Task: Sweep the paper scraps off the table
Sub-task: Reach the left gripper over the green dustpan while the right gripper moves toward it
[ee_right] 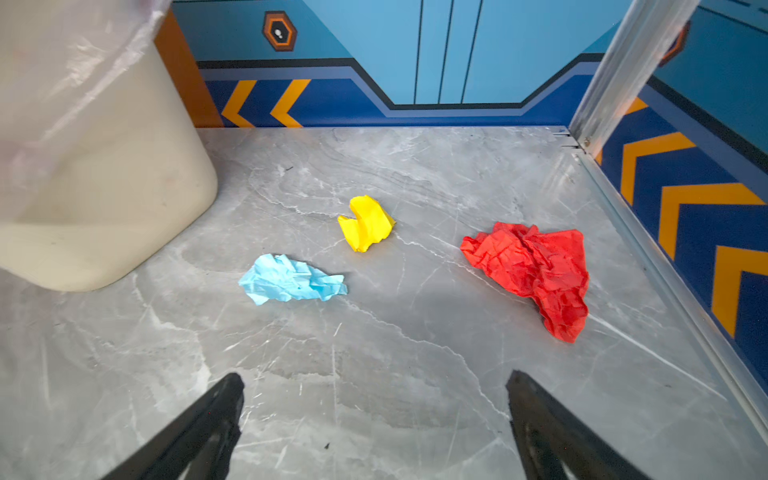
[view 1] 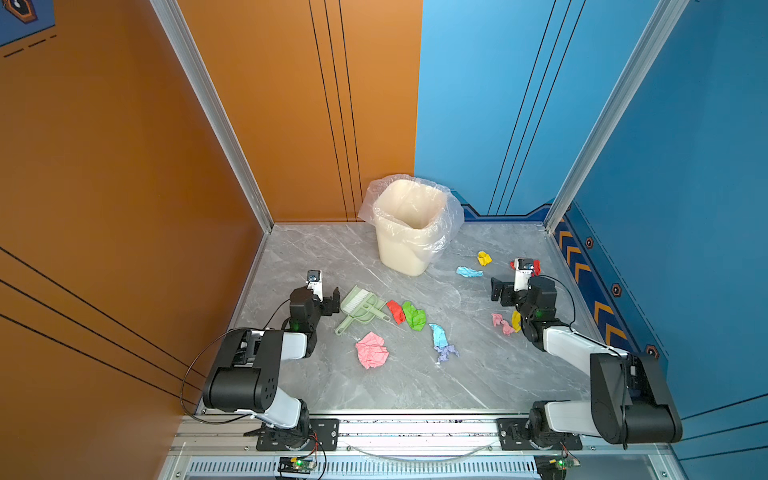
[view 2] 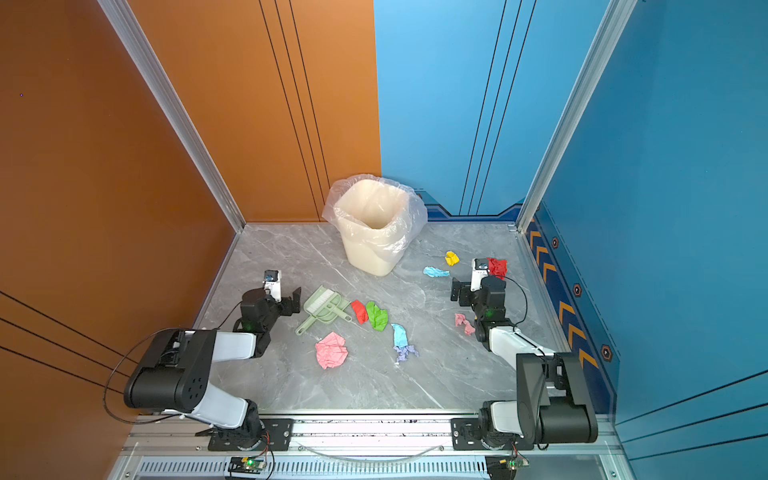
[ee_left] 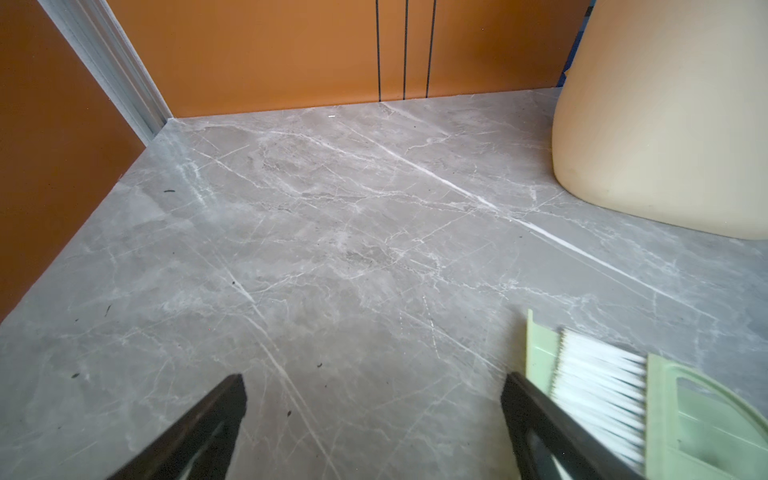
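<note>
The bin [view 1: 409,232] stands at the back of the counter [view 1: 478,374], near its middle. Left of centre lies the dustpan [view 1: 368,311] — the brush [view 1: 355,301] on it. Paper scraps [view 1: 372,351] lie scattered in front of the bin and right of the dustpan — more toward the right edge.

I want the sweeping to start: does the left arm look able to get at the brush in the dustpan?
Probably yes. The left gripper stands open right beside the brush in the dustpan; its white bristles lie next to one finger, and nothing sits between them.
</note>
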